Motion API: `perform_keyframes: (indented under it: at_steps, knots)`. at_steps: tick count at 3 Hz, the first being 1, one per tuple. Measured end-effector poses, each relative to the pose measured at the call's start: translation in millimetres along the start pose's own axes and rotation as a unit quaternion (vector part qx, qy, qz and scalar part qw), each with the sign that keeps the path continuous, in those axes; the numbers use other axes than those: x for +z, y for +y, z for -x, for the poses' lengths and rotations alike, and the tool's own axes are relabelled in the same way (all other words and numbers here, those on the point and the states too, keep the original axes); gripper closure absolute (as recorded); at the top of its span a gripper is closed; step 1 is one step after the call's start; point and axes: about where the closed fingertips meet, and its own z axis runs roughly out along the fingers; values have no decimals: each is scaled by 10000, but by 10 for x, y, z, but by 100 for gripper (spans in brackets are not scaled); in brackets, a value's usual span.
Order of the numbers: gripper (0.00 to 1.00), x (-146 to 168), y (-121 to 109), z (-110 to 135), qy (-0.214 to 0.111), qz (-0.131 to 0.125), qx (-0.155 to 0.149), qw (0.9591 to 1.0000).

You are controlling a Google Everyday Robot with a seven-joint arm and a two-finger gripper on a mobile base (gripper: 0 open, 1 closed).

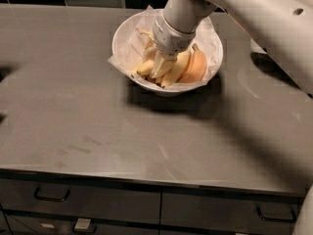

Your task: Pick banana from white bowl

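Observation:
The white bowl (pixel 128 31), lined with crinkled white paper, stands on the dark counter at the back middle. It holds a bunch of yellow bananas (pixel 172 71) and an orange fruit (pixel 194 68). My gripper (pixel 155 62) reaches down into the bowl from the upper right. Its pale fingers are closed on a banana in the bunch. The arm hides the back part of the bowl's inside.
The grey counter (pixel 98 131) has drawers with dark handles (pixel 51 196) along its front. Dark tiles run along the back wall. A pale object (pixel 255 47) sits partly hidden behind my arm at the right.

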Motion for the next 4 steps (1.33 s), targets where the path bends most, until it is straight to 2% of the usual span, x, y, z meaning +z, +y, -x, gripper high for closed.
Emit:
perform_keyframes:
  at_steps: [1, 2, 3, 4]
  knots:
    - [100, -274, 22, 59, 103, -387, 271, 9988]
    - [100, -735, 4, 178, 271, -1033, 474, 9932]
    - [100, -1207, -17, 362, 155, -1604, 566, 9853]
    - [100, -1563, 120, 616, -105, -2066, 864, 9745]
